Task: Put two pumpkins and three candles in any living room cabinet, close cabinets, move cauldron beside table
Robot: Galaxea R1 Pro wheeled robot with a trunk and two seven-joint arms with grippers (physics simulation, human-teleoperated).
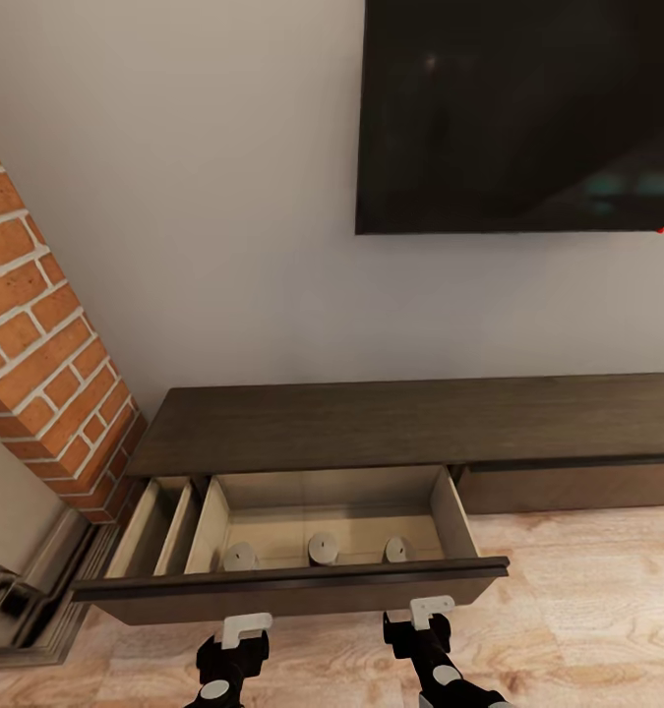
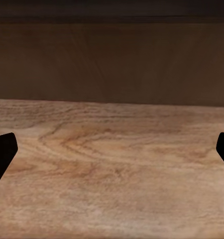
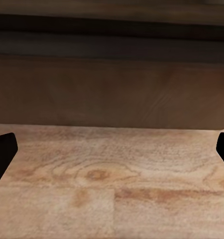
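All three candles (image 1: 323, 549) sit in the open cabinet (image 1: 302, 580) drawer. I've got left gripper (image 1: 245, 629) and right gripper (image 1: 430, 612) spread wide, empty, low near its front, probably to push it closed.

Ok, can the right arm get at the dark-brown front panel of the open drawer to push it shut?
Probably yes. The right gripper, fingers spread wide, hangs just in front of the dark-brown drawer front, and its wrist camera looks straight at that panel across bare wood floor, with nothing between.
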